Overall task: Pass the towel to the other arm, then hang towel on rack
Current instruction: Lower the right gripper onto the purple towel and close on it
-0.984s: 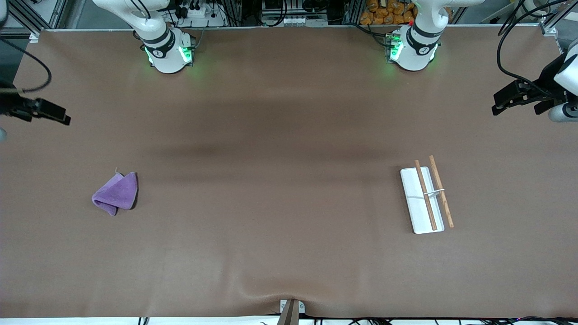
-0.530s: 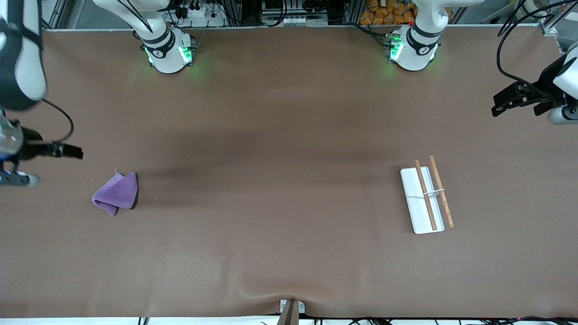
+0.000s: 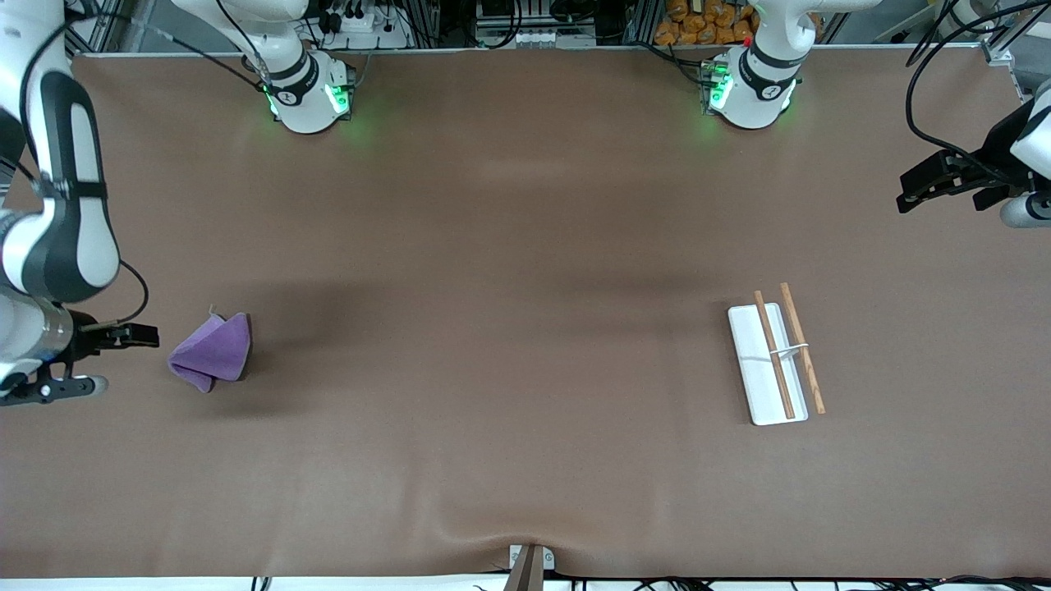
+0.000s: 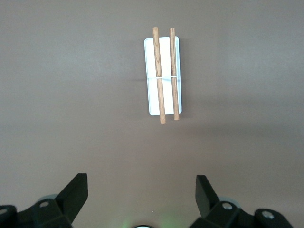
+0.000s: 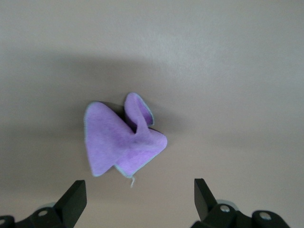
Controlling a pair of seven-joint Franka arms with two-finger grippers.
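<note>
Right claw (image 3: 123,338) now coming down toward the towel (image 3: 212,355), fingers spread, holding nothing, purple towel unmoved on the bench (image 3: 509,328) toward the right arm's end, rack (image 3: 776,361) unmoved, left claw (image 3: 944,180) waiting, spread, empty

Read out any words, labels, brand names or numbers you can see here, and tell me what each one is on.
No text can be read in these pictures.
Arm bases: small dark marks, too small to read.
Towel: a small tag or loose thread at one corner, nothing legible.
Rack: plain, no markings.
Orange packets past the table's edge: print too blurred to read.
</note>
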